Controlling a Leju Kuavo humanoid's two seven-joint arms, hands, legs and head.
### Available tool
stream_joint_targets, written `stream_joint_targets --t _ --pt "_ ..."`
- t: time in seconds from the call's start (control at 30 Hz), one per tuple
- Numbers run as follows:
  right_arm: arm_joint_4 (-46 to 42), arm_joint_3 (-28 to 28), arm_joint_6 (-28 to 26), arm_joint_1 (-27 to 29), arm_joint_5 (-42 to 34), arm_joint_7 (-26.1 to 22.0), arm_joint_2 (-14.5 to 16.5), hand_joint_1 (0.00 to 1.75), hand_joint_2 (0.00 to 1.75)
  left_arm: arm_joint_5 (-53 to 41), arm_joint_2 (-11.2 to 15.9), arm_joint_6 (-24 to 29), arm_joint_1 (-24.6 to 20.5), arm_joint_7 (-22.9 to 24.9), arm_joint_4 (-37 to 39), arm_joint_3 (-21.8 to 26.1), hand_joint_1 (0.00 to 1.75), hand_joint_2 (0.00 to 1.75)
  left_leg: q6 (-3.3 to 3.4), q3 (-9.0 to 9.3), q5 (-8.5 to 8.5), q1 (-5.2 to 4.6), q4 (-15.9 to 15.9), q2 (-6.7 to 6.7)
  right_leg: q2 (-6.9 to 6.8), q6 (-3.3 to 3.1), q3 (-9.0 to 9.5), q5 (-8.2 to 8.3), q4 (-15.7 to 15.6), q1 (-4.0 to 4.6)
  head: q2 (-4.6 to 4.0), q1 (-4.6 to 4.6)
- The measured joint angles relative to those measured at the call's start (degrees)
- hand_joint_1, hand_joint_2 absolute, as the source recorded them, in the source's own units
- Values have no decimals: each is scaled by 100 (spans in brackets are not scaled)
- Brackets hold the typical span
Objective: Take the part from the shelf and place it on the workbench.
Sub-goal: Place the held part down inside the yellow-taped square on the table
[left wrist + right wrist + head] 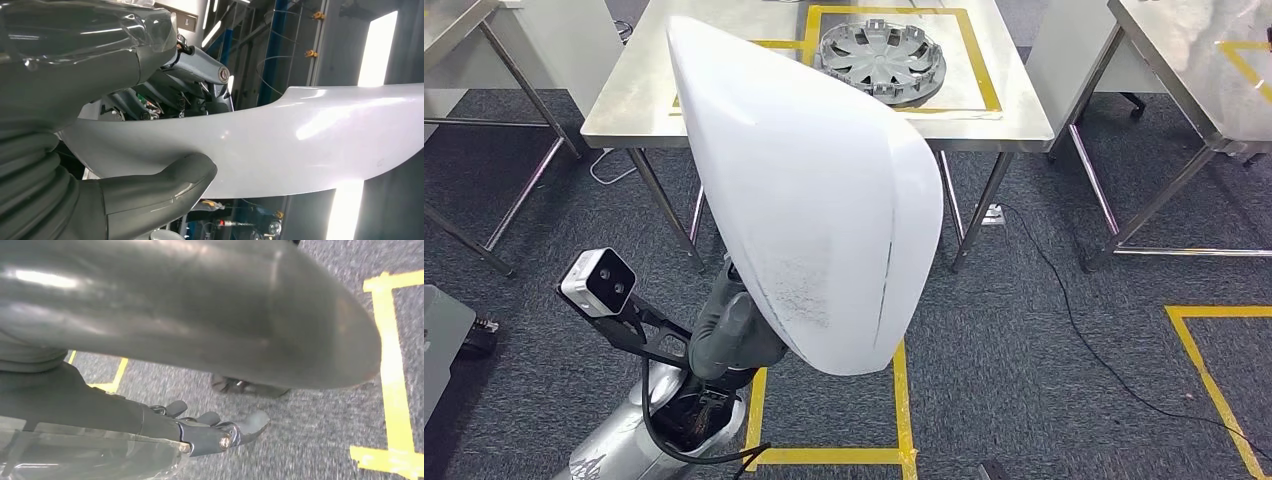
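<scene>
White part [814, 190] is held up by left hand [729, 335], thumb [165, 187] pressed on its surface, short of workbench [654, 100]. Right hand [200, 432] fingers are spread, nothing gripped. No writing legible.

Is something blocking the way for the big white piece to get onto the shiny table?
Nothing visible blocks it. The white part, held by the left hand, is up in front of the workbench. A grey wheel cover already lies inside the yellow-taped square there, so that spot is taken.

Dark grey carpet [1044, 380] (yellow tape outlines [1214, 380]); steel tables [1014, 125] ahead; black cable [1074, 320] trailing.
</scene>
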Motion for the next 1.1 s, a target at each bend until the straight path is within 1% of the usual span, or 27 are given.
stream_joint_targets --t 0.03,0.07,0.1,0.13,0.17,0.2,0.23,0.3,0.33,0.4,0.47,0.5,0.53,0.57,0.63,0.67,0.7,0.73,0.77,0.83,0.87,0.9,0.97,1.0,1.03,1.07,1.1 --pt "0 0 0 2 -3 7 -2 0 0 6 -2 -10 -1 5 19 -13 175 175 -5 60 -50 -6 2 -11 0 32 -38 45 -132 -1 0 0" --pt "-1 0 0 2 -8 15 -5 0 0 17 -9 -25 -4 11 38 -22 175 175 -17 133 -107 -10 4 -19 -1 85 22 207 -454 -2 0 0" --pt "-1 0 -3 3 -29 24 -8 0 0 30 -19 -49 -8 19 56 -31 175 175 -34 192 -169 -13 5 -21 -7 141 141 471 -890 -1 0 3" --pt "-2 0 -18 3 -65 33 -9 0 0 44 -31 -80 -16 28 76 -45 175 175 -56 257 -237 -23 19 -26 -19 159 254 724 -1293 5 0 3" --pt "-2 0 -42 4 -110 46 -4 0 0 57 -40 -109 -28 39 93 -62 175 175 -86 299 -302 -35 30 -29 -32 141 358 927 -1585 15 0 4" --pt "-2 0 -72 6 -158 57 9 0 0 67 -45 -132 -41 48 108 -81 175 175 -119 331 -353 -46 53 -33 -41 87 414 1058 -1744 25 0 4" --pt "-3 0 -102 5 -193 67 22 0 0 79 -46 -149 -53 55 119 -99 175 175 -146 362 -388 -56 85 -36 -43 10 442 1087 -1775 34 0 3" --pt "-5 0 -139 7 -224 85 68 0 0 98 -45 -166 -72 61 131 -123 175 175 -192 331 -409 -53 244 -29 -25 -97 529 1088 -1775 14 0 1" --pt "-8 0 -154 6 -233 90 84 0 0 106 -45 -183 -83 61 135 -132 175 175 -216 223 -412 -44 448 -21 -19 -139 584 1059 -1773 2 0 -4" --pt "-13 0 -186 7 -259 100 110 0 0 118 -42 -213 -96 61 150 -147 175 175 -291 -212 -538 -7 1135 -1 -12 -196 689 973 -1777 -8 0 -8" --pt "-17 0 -204 19 -286 111 120 0 0 126 -39 -230 -96 61 181 -169 175 175 -357 -702 -842 37 1762 9 0 -209 783 874 -1775 -4 0 -11" --pt "-19 0 -205 30 -295 118 122 0 0 127 -39 -232 -93 61 198 -181 175 175 -372 -853 -946 50 1869 18 10 -206 840 821 -1775 -1 0 -13" --pt "-21 0 -199 40 -299 122 124 0 0 128 -39 -233 -94 61 216 -194 175 175 -372 -908 -931 56 1787 26 21 -201 912 765 -1775 5 0 -14" --pt "-21 0 -179 45 -299 125 126 0 0 128 -40 -233 -98 61 233 -208 175 175 -353 -867 -779 56 1521 32 31 -196 995 705 -1776 14 0 -14" --pt "-22 1 -81 46 -281 128 128 0 0 128 -42 -234 -121 61 264 -237 175 175 -251 -643 -171 22 710 31 46 -177 1162 582 -1780 42 0 -11" --pt "-22 1 -21 42 -271 128 128 0 0 130 -43 -234 -137 61 277 -249 175 175 -192 -547 78 -1 396 16 56 -156 1221 524 -1788 57 0 -8" --pt "-24 2 34 35 -260 128 125 0 0 134 -45 -232 -152 60 288 -256 175 175 -141 -474 239 -26 202 0 65 -128 1260 476 -1807 69 0 -7" --pt "-27 2 76 29 -256 128 121 0 0 140 -49 -231 -165 60 296 -259 175 175 -104 -436 287 -44 112 -17 71 -92 1291 464 -1797 79 0 -6" --pt "-33 2 106 25 -252 128 109 0 0 148 -60 -228 -176 59 299 -261 175 175 -71 -379 268 -42 82 -31 73 -51 1312 467 -1782 82 0 -9" --pt "-44 2 142 16 -249 125 90 0 0 157 -85 -227 -197 59 303 -265 175 175 -9 -236 257 -26 -4 -32 51 0 1231 501 -1531 79 0 -3" --pt "-50 2 151 9 -249 122 81 0 0 159 -98 -226 -208 60 304 -268 175 175 21 -166 239 -16 -25 -30 40 8 1082 481 -1273 75 0 0" --pt "-55 2 157 1 -249 118 80 0 0 159 -107 -223 -217 60 309 -270 175 175 43 -121 210 -13 -40 -28 30 -2 846 412 -916 69 0 3" --pt "-72 2 162 0 -248 111 76 0 0 152 -122 -210 -227 61 325 -274 175 175 67 -67 130 -16 -42 -43 27 -18 310 149 -216 59 0 3" --pt "-83 2 163 6 -245 107 74 0 0 145 -127 -202 -225 61 337 -275 175 175 65 -30 84 -16 -42 -55 27 -10 107 25 -35 48 0 1" --pt "-95 2 165 10 -240 102 71 0 0 139 -129 -193 -222 62 346 -275 175 175 54 21 35 -16 -41 -67 24 22 3 -14 -48 33 0 3" --pt "-108 2 168 11 -235 97 67 0 0 134 -129 -187 -219 62 352 -276 175 175 37 88 -21 -14 -39 -75 20 80 4 68 -263 13 0 3" --pt "-121 2 173 10 -228 95 63 0 0 131 -129 -182 -217 63 356 -276 175 175 16 164 -82 -12 -36 -80 12 155 90 269 -634 -7 0 4"
